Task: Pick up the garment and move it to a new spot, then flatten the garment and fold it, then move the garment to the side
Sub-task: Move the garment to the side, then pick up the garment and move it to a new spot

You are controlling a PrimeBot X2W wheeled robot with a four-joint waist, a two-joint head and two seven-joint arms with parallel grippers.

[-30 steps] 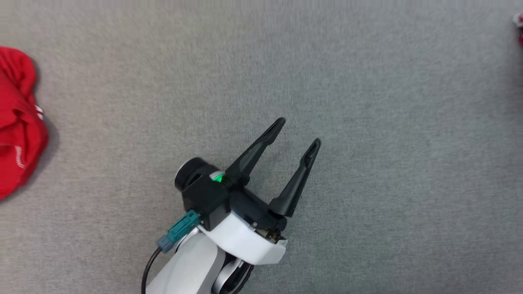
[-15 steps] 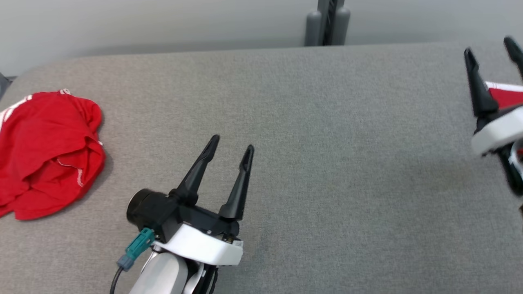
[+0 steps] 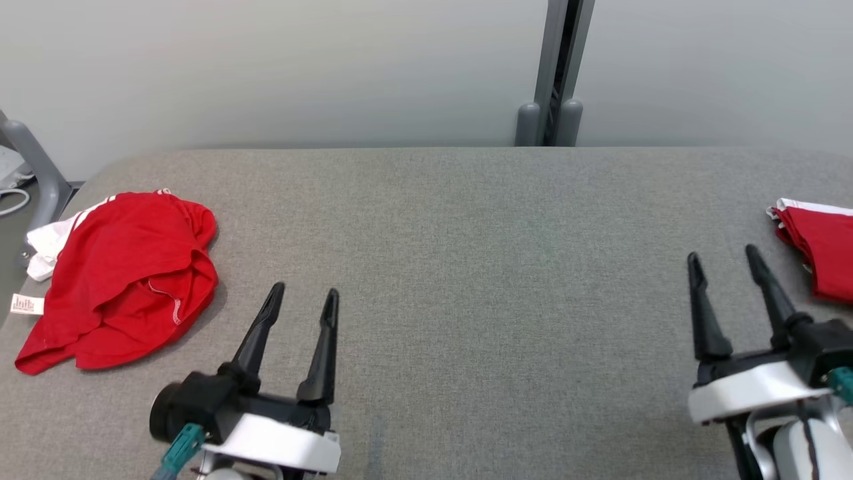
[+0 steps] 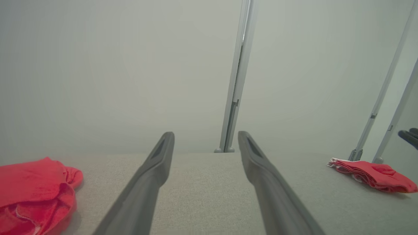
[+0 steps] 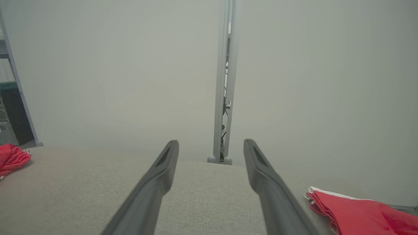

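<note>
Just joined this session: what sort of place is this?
Probably a garment-folding test station: a grey fabric-covered table against plain partition panels, a crumpled red garment left, a folded red garment right.

Head above, wrists low over table (image 3: 466,267)

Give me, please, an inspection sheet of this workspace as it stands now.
Surface: grey fabric table, flat, no stains seen.
Job's things: crumpled red garment at the left end; folded red garment at the right edge.
Clutter: white cloth and white label at the crumpled garment's left side, perhaps part of it.
Grippers: left claw and right claw both open, empty, above the table's near side.
Cables: teal connector at the left wrist; white cable on the floor, far left.
Surroundings: pale wall; grey post behind the table.
</note>
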